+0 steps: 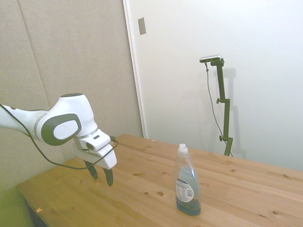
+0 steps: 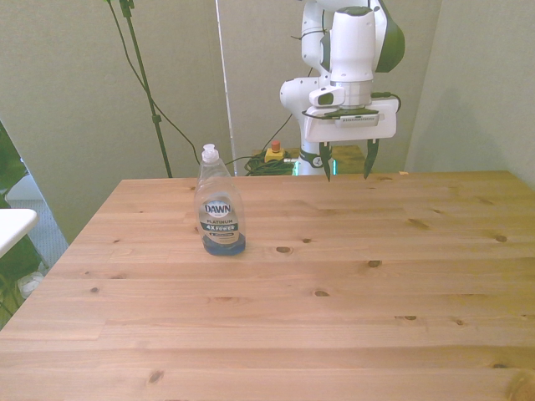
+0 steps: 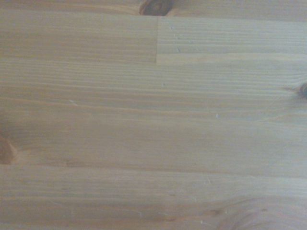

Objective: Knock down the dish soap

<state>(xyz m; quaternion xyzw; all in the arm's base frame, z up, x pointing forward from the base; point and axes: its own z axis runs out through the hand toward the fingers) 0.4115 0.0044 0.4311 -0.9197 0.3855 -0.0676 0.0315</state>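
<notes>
Above a pine table (image 2: 351,317), my gripper (image 2: 347,165) hangs over the far edge with its two dark fingers (image 1: 109,176) pointing down and its jaws spread wide, holding nothing. The dish soap (image 2: 221,205) stands upright and untouched toward the front view's left, well apart from me, so the knock-down has not begun. My wrist camera sees only bare boards: pale planks with fine straight grain, a butt joint and a few dark knots. The bottle is slim and clear, tapering from a broad base to a narrow neck under a white push-pull cap (image 1: 182,150), with a white-and-blue label (image 1: 184,190) across its belly and only a little blue liquid pooled at the bottom. That low weight is my chief worry. A push near the base would likely slide the light plastic across the smooth wood rather than tip it, and a hard, fast swipe could send it skidding toward the table's edge nearest it and off. A stroke too high could pass over the cap and miss. I judge that a sideways contact high on the neck or shoulder, with my fingers kept clear of the tabletop, gives the surest topple.
</notes>
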